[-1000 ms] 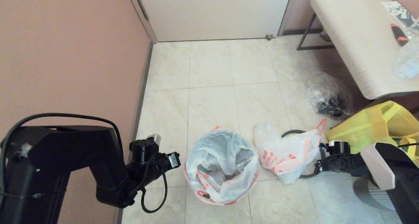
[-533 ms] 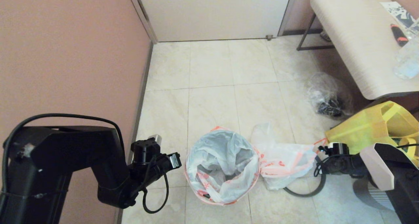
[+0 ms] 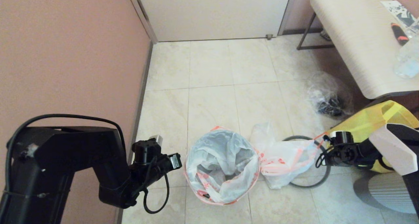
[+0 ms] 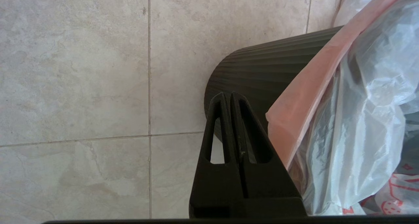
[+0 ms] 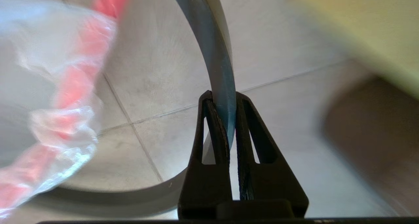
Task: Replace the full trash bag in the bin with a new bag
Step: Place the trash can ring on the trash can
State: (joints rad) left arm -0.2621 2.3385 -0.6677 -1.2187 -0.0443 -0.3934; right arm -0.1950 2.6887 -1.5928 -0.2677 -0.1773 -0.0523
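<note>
Head view: the bin [image 3: 209, 198] stands on the floor near the robot, already lined with the new bag [image 3: 221, 162], whose pale orange hem folds over its edge. Touching its right side lies the full trash bag [image 3: 284, 160], slumped on the tiles. The grey ring [image 3: 322, 178] lies partly under that bag, and the right tool [image 5: 225, 119] is clamped onto the ring's band. The left tool [image 4: 228, 101] is closed on nothing, parked just left of the bin's ribbed wall.

The ring looks thin, stiff and light, so an edge-on pinch across the band should carry it, though it may swing or twist in the grip. The bag film is soft and slippery; I judge the ring must seat evenly over the hem to trap it.
</note>
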